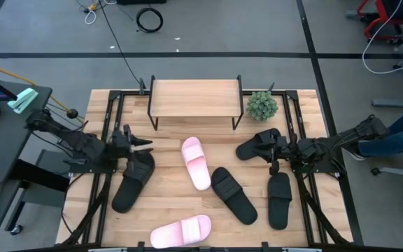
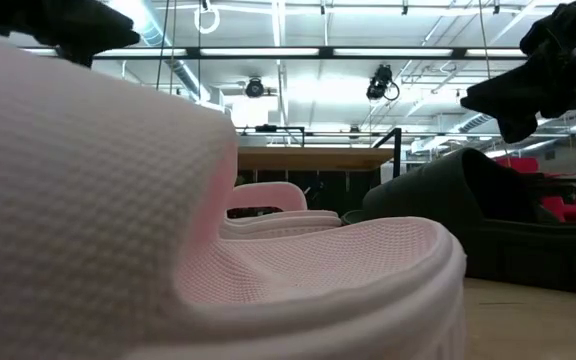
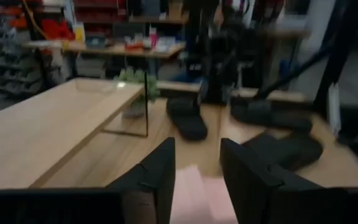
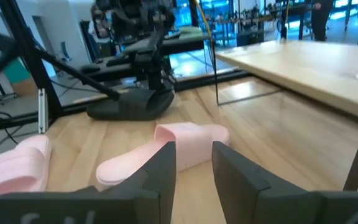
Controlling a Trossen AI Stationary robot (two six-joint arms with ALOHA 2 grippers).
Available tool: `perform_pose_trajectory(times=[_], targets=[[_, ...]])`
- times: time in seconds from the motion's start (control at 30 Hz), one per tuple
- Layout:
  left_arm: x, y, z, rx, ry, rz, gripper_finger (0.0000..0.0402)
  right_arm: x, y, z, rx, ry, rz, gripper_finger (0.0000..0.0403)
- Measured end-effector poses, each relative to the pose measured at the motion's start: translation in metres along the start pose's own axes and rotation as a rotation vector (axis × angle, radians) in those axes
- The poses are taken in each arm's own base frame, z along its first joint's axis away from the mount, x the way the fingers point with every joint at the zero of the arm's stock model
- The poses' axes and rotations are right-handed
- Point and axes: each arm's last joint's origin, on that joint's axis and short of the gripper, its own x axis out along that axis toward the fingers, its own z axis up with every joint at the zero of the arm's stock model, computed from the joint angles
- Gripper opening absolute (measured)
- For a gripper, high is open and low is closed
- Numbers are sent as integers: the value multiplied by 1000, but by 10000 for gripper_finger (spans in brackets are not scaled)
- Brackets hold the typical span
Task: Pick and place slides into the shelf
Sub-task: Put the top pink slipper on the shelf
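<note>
The shelf (image 1: 194, 98) stands at the table's far middle; its light top board (image 3: 55, 124) shows bare. One pink slide (image 1: 196, 162) lies mid-table, the other (image 1: 180, 231) at the near edge. Black slides (image 1: 259, 143) lie at the left (image 1: 133, 180), in the middle (image 1: 233, 194), at the right (image 1: 280, 199) and in front of the plant. My left gripper (image 1: 147, 145) hovers open just beyond the left black slide, pointing at the middle pink slide (image 3: 197, 193). My right gripper (image 1: 275, 150) is open above the black slide in front of the plant, facing the pink slide (image 4: 191, 140).
A small green plant (image 1: 262, 105) stands just right of the shelf. The near pink slide (image 2: 168, 220) fills most of the low view. Bare slatted tabletop (image 1: 173, 189) lies between the slides. A person's leg (image 1: 397, 140) shows beyond the table's right edge.
</note>
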Motion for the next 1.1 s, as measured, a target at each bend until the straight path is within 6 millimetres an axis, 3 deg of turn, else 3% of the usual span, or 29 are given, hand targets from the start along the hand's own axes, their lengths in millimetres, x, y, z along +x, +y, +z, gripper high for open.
perform_pose_trajectory(times=[0.2,0.4,0.73,0.87,1.1], targets=[[27,-22,21,71,86,33,143,6,1,-7,10,57,-14,110],[58,-46,19,113,187,52,139,8,1,-12,-8,101,-25,110],[105,-74,-15,130,369,101,158,8,1,-13,-9,104,-26,110],[127,-83,-29,69,425,148,152,8,1,-13,-9,105,-26,110],[162,-95,-51,108,512,174,140,8,1,-12,-9,104,-26,110]])
